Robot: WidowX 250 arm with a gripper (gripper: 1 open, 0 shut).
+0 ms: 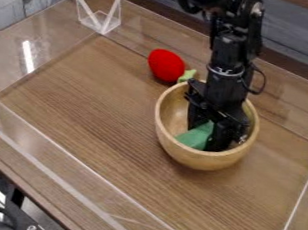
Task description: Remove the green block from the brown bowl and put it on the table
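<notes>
Hand [212,125] reaches into brown bowl [181,150], clamped on half-hidden green block [192,138].

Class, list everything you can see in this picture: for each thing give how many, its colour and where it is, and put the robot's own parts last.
brown bowl: one, light tan wood, right of the table's centre.
green block: one, mid-green, inside the bowl, at the end effector's tips.
red toy: one, red, on the table just behind the bowl to its left, apart from it.
table: one, brown wood grain, fills most of the view.
acrylic walls: clear, standing round the table's edges.
robot arm: one, black, coming down from the top of the picture into the bowl.
end effector: one, black, pointing down inside the bowl, shut on the green block.
</notes>
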